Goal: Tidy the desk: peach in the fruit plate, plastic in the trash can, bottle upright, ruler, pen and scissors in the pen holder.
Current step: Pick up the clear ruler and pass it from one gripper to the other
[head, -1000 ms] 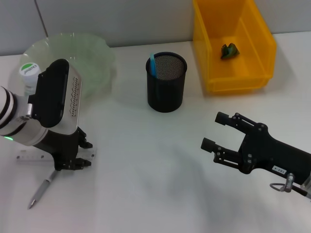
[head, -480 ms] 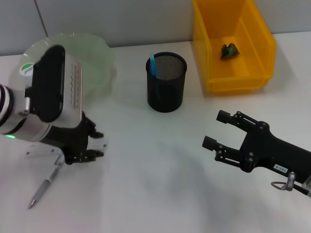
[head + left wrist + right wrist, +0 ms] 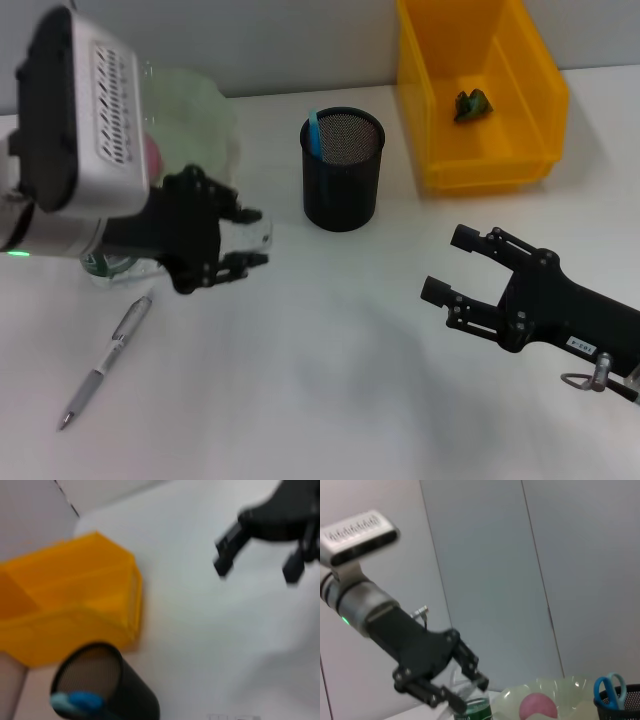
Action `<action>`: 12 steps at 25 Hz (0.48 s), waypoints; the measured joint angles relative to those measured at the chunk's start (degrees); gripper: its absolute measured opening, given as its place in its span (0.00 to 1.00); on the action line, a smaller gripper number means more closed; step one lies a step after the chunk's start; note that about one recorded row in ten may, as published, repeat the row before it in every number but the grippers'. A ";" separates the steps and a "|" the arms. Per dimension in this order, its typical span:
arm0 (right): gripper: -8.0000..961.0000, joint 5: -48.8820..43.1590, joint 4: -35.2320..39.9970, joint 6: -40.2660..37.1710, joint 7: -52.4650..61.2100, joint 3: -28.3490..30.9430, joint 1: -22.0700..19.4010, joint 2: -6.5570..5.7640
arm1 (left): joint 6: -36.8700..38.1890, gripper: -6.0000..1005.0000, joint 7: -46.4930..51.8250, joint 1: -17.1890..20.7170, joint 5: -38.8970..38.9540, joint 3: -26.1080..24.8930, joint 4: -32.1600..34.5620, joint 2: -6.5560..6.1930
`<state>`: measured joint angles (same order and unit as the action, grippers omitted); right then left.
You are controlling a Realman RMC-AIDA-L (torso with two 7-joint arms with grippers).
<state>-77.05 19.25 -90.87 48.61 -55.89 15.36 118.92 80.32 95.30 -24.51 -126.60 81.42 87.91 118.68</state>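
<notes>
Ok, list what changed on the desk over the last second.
The left tool was down on the table at the robot's left, closing on the clear ruler. It has since lifted with the ruler in its grip and swung toward the pen holder. The pen lies where it was, the right tool stays open and parked, and the yellow bin is unchanged.

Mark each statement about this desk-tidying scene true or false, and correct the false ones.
1. The pen lies on the table. True.
2. The yellow trash can is empty. False: a small dark green scrap lies in it.
3. The left gripper holds a clear ruler. True.
4. The right gripper is clamped on the pen holder. False: it is open, clear of it.
5. Blue scissors stand in the pen holder. True.
</notes>
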 joint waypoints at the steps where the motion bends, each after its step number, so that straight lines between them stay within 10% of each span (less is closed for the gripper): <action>1: 0.85 0.00 0.00 -0.02 0.00 0.00 0.00 0.00 | -0.01 0.38 0.74 0.42 0.95 0.01 1.20 0.00; 12: 0.85 0.17 -1.14 -1.81 -1.72 -0.14 -0.52 0.32 | -4.27 0.38 2.71 5.28 16.98 -0.11 7.59 -0.03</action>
<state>-76.88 18.11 -92.68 46.88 -56.03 14.85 119.24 76.05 98.01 -19.23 -109.62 81.31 95.50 118.65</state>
